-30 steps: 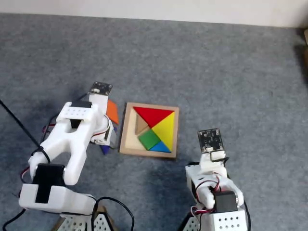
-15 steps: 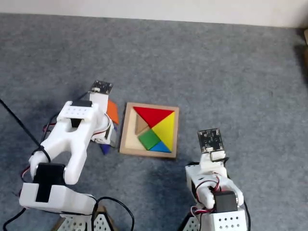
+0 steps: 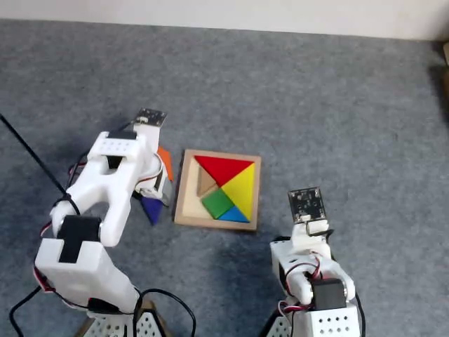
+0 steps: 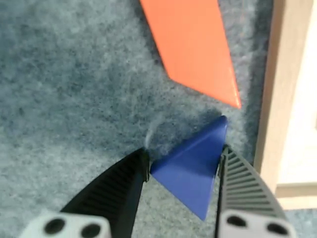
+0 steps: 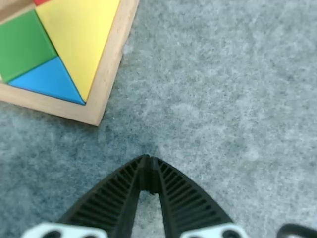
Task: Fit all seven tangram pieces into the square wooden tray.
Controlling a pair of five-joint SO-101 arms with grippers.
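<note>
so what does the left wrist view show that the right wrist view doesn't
Left wrist view: an orange piece on the carpet and a dark blue triangle between the open jaws of the left tool. Right wrist view: the yellow triangle, green square and light blue triangle lying in the tray, and the right tool shut over bare carpet. Both: the wooden tray's rim and the grey carpet.

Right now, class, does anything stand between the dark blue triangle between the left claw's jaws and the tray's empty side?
Only the tray's raised rim. The left claw straddles the dark blue triangle on the carpet just outside it; the orange piece lies alongside, off the path.
</note>
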